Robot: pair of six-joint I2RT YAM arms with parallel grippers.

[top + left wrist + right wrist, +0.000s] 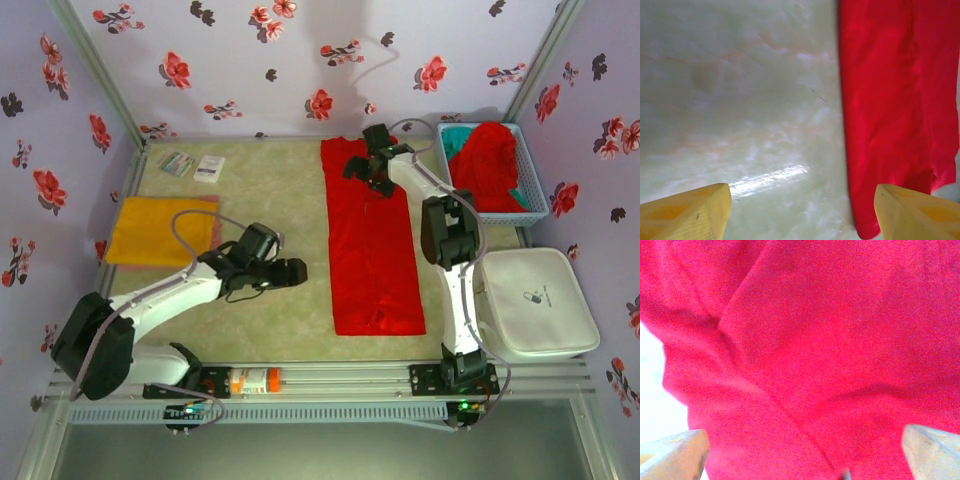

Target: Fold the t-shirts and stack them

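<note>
A red t-shirt [372,245] lies in the middle of the counter [280,190], folded lengthwise into a long narrow strip that runs from the far side toward the arms. I'd say it is halfway folded, with the end-to-end fold not yet made.

The right hand [368,168] hovers over the strip's far end. Its wrist view shows the fingers spread wide with red cloth below them and nothing pinched. The left hand [298,272] sits just beside the strip's left edge near the near end, jaws apart and empty over bare counter. That looks like a position for reaching in at the hem.

Off to the left an orange-yellow t-shirt [155,230] lies flat and squared, likely the start of the stack. At the far right a blue mesh basket [540,195] holds a heap of red t-shirts [490,165] over a teal t-shirt [462,135], waiting their turn. A white case [535,300] sits nearer, below the basket.
</note>
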